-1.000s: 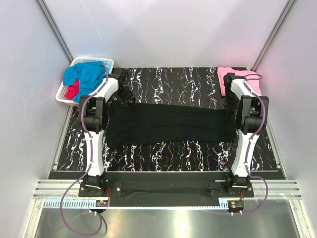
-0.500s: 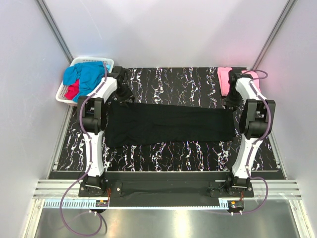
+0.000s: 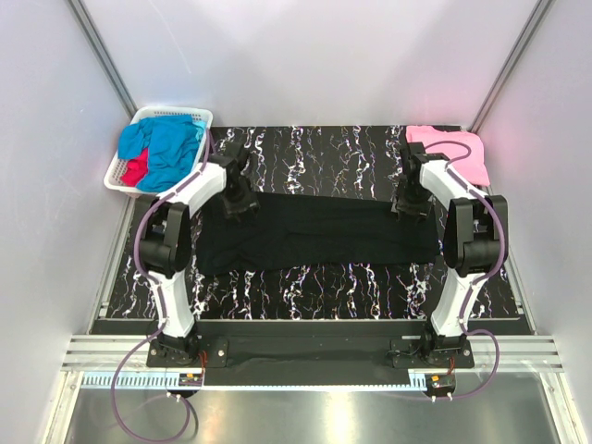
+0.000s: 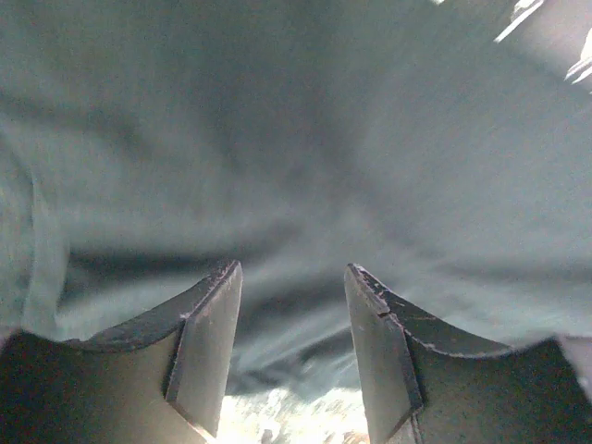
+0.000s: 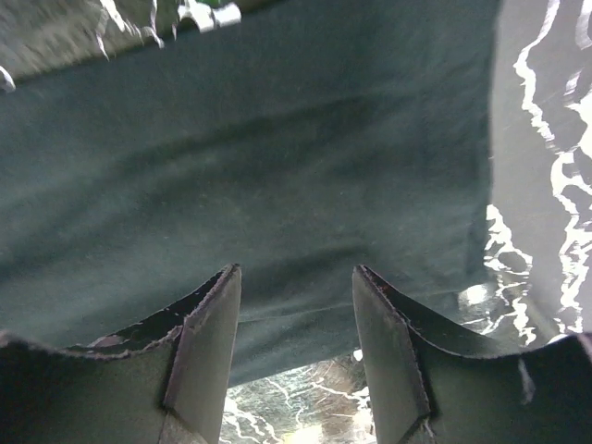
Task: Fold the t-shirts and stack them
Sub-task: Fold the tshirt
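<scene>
The black t-shirt (image 3: 319, 231) lies flat as a long band across the middle of the marbled tabletop (image 3: 314, 153). The left end effector (image 4: 293, 269) hovers over its far left corner, fingers spread with only cloth below them. The right end effector (image 5: 297, 270) hangs over the far right corner, also spread and gripping nothing. A pink t-shirt (image 3: 451, 148) sits at the back right. Blue (image 3: 166, 143) and red (image 3: 137, 171) t-shirts lie bunched in the white basket (image 3: 176, 114) at the back left.

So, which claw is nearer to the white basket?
Left. The left claw is at the black t-shirt's left end, near the basket; the right claw is at its right end.
</scene>
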